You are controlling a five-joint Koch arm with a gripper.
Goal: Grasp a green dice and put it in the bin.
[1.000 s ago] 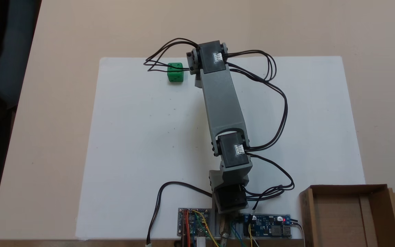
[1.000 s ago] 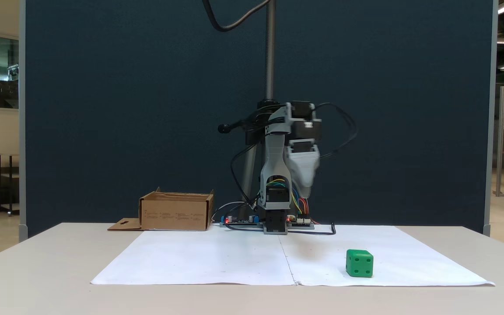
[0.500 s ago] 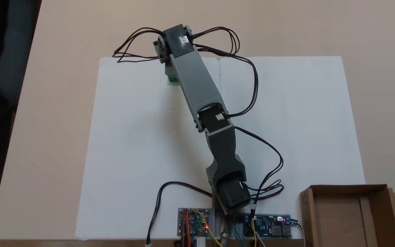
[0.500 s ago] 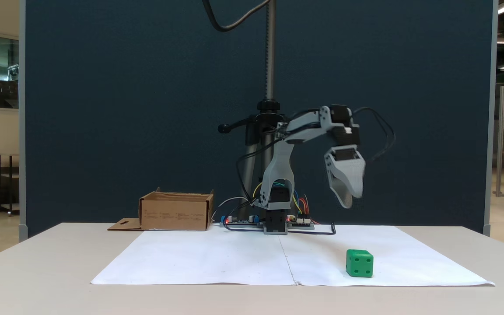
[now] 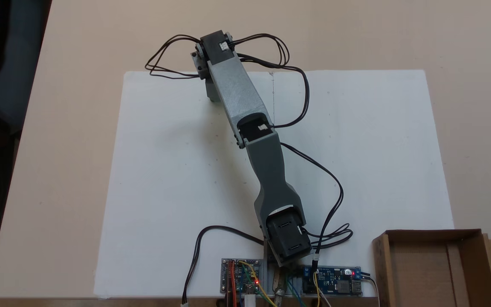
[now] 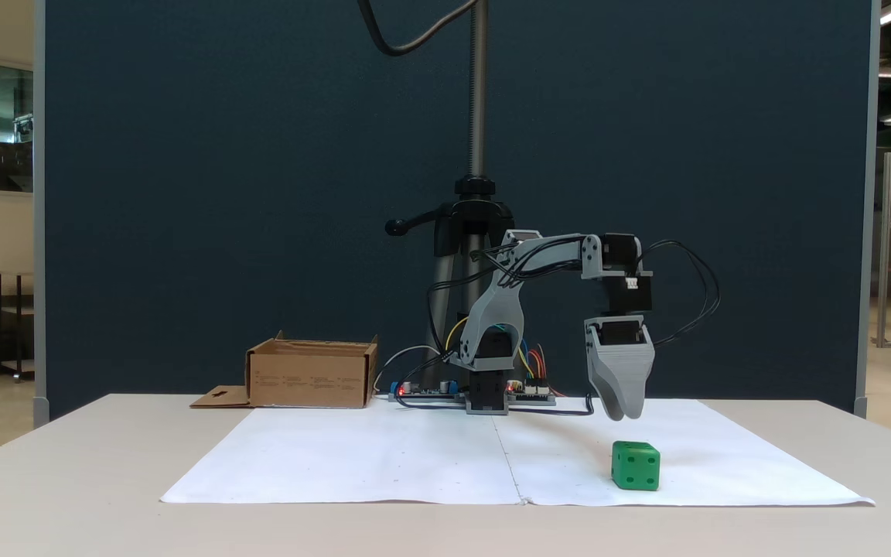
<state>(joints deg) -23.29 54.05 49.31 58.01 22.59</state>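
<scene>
The green dice [image 6: 636, 465] sits on the white paper, right of centre in a fixed view from the front. My gripper [image 6: 627, 414] points down at a slant just above it, a small gap apart, with nothing held. Its jaws line up as one grey wedge, so open or shut is unclear. From above, the forearm [image 5: 232, 91] covers the dice. The bin [image 5: 431, 234], a shallow brown cardboard box, stands beside the arm's base at the lower right from above, and at the left [image 6: 310, 379] from the front.
A white paper sheet [image 5: 164, 170] covers the table's middle. Circuit boards [image 5: 241, 279] with coloured wires flank the arm's base [image 5: 286, 243]. Black cables [image 5: 168, 57] loop off the wrist. A camera stand pole [image 6: 477, 93] rises behind the base.
The arm swung toward the dice, stretched out and lowered. The gripper dropped from high up to just above the dice, which the arm now covers from above. Dice and bin have not moved.
</scene>
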